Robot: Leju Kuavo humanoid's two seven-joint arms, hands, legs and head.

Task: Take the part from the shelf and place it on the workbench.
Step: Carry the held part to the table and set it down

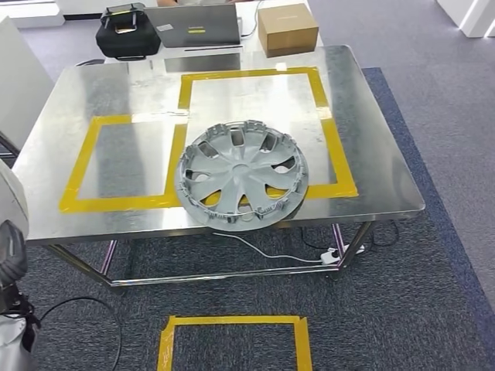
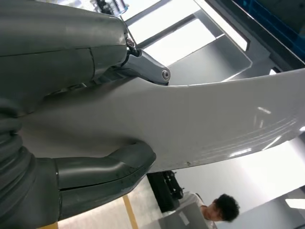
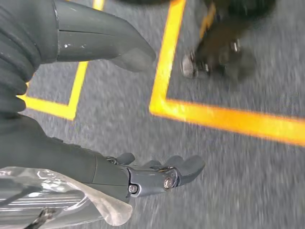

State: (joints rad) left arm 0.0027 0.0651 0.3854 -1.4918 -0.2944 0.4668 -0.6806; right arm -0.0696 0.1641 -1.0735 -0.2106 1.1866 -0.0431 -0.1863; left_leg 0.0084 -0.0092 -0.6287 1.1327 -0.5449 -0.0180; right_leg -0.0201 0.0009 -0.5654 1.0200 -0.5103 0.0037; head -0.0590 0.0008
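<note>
Lying flat on the bench (image 1: 373, 166), the hubcap (image 1: 242, 175) overhangs its near edge across yellow tape. Left robot hand (image 2: 107, 119) has thumb and fingers against a grey curved panel (image 2: 223, 119). Right robot hand (image 3: 118, 105) hangs open over carpet (image 3: 230, 171).

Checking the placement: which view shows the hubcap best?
The head view: the whole hubcap lies on the table, overhanging its front edge. The left wrist view shows a smooth grey surface by the left hand, unidentifiable; the right wrist view shows floor.
</note>
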